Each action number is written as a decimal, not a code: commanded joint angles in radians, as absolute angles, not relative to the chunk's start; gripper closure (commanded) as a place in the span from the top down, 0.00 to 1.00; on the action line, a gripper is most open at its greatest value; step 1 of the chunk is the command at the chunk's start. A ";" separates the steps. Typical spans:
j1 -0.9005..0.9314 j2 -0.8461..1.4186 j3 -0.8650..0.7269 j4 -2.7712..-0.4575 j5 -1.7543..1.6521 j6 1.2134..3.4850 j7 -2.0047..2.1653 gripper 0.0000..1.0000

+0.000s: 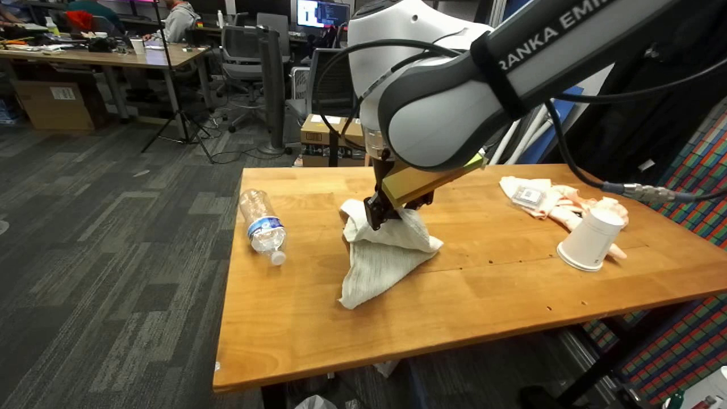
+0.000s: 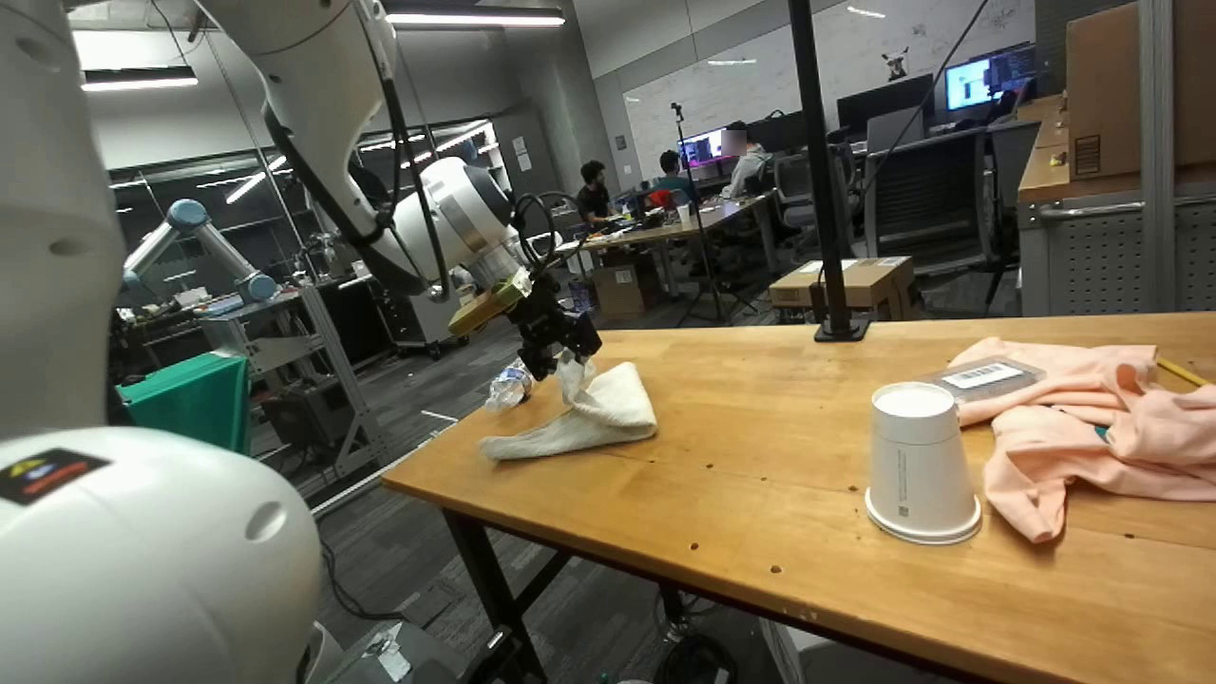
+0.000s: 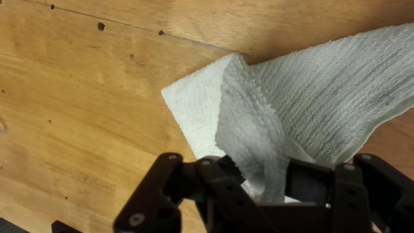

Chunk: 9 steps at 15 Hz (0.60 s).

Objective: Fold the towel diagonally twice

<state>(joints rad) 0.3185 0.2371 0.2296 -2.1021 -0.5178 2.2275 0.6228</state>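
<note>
Atop a wooden table, the towel lies partly folded near a plastic bottle, one raised section clamped in the gripper, with an upturned white cup well apart.

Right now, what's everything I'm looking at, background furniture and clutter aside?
table: one, light brown, centre
towel: one, whitish, on the table, partly folded
bottle: one, clear, lying near the table edge
cloth heap: one, pink, on the table
case: one, clear, on the cloth heap
cup: one, white, upside down beside the cloth heap
stick: one, yellow, by the cloth heap
post: one, black, at the table edge
people: three, dark, teal and grey tops, background
bin: one, green, background
second arm: one, grey and blue, background
arm: one, white and grey, above the table
gripper: one, black, touching the towel
</note>
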 commanded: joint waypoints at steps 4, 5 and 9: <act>0.379 0.295 0.243 -2.012 -0.350 2.087 0.561 0.04; 0.388 0.300 0.244 -2.006 -0.341 2.080 0.563 0.04; 0.416 0.339 0.248 -1.980 -0.346 2.126 0.512 0.04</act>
